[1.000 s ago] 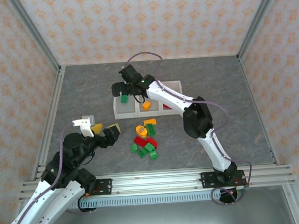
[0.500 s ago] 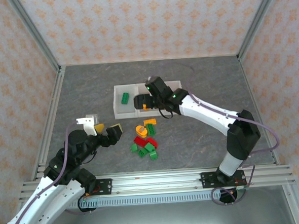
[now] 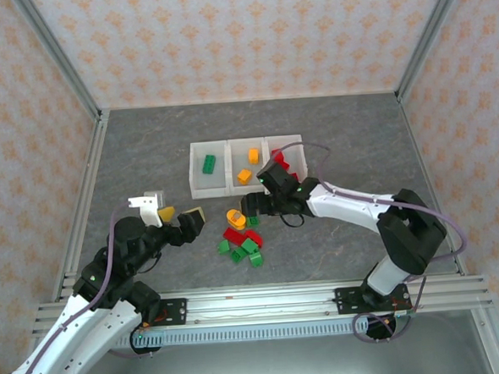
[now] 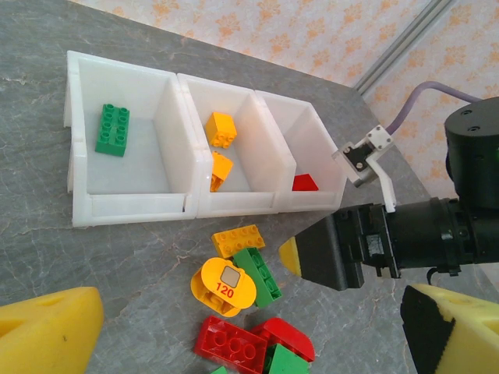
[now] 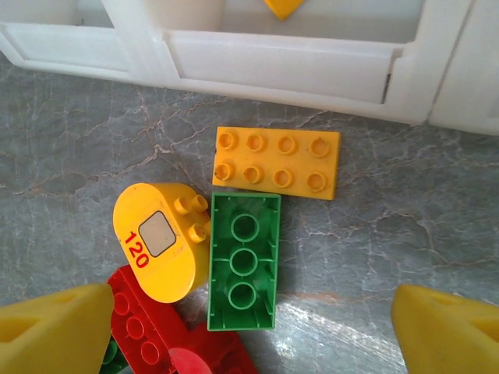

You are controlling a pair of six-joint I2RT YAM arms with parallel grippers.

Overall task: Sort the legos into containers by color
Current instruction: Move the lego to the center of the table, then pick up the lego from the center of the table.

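Two grippers, both spread and empty. Ahead of the left gripper lie the loose legos, with the containers beyond them, holding a green brick, orange ones and red ones. The right gripper hangs over the pile, a green lego between its fingers and a yellow plate just ahead.

A grey, marble-veined tabletop sits enclosed by walls papered in pale peach with an orange floral motif (at 9, 12 and 3 o'clock), joined by aluminium posts. A ribbed metal rail runs along 6 o'clock, evenly lit.
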